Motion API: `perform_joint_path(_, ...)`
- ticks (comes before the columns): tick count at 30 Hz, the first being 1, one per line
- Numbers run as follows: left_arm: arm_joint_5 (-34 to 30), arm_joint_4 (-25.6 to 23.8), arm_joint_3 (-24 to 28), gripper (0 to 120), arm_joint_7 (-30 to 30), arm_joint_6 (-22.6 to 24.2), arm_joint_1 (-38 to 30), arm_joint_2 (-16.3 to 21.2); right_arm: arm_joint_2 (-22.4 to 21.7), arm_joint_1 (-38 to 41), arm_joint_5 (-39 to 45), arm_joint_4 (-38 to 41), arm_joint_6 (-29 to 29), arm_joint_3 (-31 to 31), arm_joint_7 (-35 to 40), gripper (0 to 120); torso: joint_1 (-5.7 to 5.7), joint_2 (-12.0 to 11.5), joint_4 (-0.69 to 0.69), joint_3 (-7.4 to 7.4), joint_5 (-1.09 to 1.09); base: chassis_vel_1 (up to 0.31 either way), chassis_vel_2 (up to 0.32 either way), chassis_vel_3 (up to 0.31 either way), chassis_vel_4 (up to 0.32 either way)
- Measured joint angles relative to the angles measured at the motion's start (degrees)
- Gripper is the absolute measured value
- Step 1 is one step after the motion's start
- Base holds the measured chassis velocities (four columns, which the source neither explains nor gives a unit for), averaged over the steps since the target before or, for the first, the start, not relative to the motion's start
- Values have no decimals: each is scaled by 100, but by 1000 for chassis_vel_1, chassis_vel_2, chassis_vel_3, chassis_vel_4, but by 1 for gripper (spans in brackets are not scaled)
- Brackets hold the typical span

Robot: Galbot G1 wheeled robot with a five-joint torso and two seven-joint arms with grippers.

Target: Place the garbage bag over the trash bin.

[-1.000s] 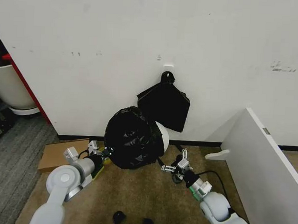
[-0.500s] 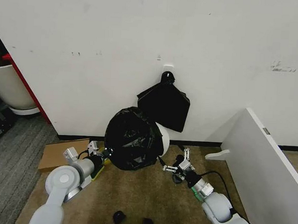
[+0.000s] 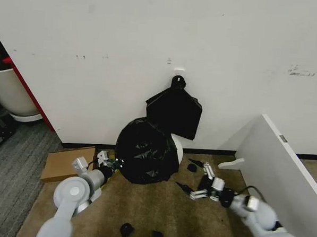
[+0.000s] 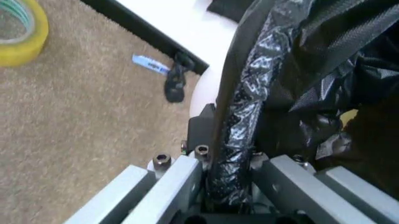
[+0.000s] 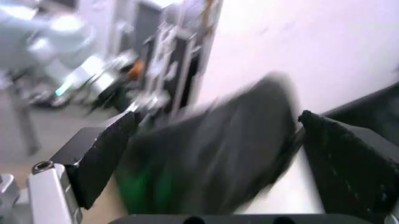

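Our right claw (image 3: 193, 187) has let go and pulled back toward the lower right, fingers spread and empty. The garbage bag (image 3: 145, 150) now cloaks the trash bin (image 3: 177, 147) at centre frame, while our left claw (image 3: 111, 164) stays clamped on its edge.

I see even, bright room light on the white wall (image 3: 99, 36) with soft shadows; my right wrist view smears with motion blur, while the left wrist view stays crisp up close.
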Motion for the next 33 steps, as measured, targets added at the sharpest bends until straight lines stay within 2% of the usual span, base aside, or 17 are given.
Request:
perform_joint_path(3, 499, 128, 136, 0, -98, 65, 2, 48, 52, -83, -412, 485, -9, -281, 1831, 100, 0, 0, 2, 0, -2, 0, 0, 0, 0)
perform_joint_path(4, 499, 128, 136, 0, -98, 65, 2, 48, 52, -83, -412, 485, -9, -281, 1831, 100, 0, 0, 2, 0, -2, 0, 0, 0, 0)
perform_joint_path(7, 935, 405, 274, 0, -291, 357, -92, 57, 174, -194, -1270, 1083, -481, -639, 3955, 100, 0, 0, 2, 0, -3, 0, 0, 0, 0)
perform_joint_path(9, 998, 546, 317, 0, -399, 464, -143, 45, 263, -213, -1580, 1293, -701, -767, 4707, 100, 0, 0, 0, 0, -3, 0, 0, 0, 0)
perform_joint_path(13, 1046, 693, 369, 0, -501, 490, -153, 17, 352, -204, -1812, 1476, -849, -901, 5018, 100, 0, 0, 0, 0, -3, 0, 0, 0, 0)
perform_joint_path(24, 1619, 886, 779, 0, -371, 484, -127, -47, 403, -167, -1976, 1481, -858, -1023, 4916, 100, 0, 0, 1, -1, 1, 0, 0, 0, 0)
perform_joint_path(26, 1708, 787, 823, 5, -249, 488, -67, -28, 402, -171, -1978, 1449, -849, -1004, 4916, 100, 0, 0, 1, 0, -2, 0, 0, 0, 0)
perform_joint_path(30, 1737, 541, 756, 24, -119, 494, 15, 33, 401, -168, -1981, 1411, -848, -993, 4912, 100, 0, 0, 0, 0, -2, 0, 0, 0, 0)
perform_joint_path(33, 1718, 428, 702, 31, -113, 508, 36, 61, 417, -149, -1988, 1392, -853, -996, 4909, 100, 0, 0, 1, 0, -2, 0, 0, 0, 0)
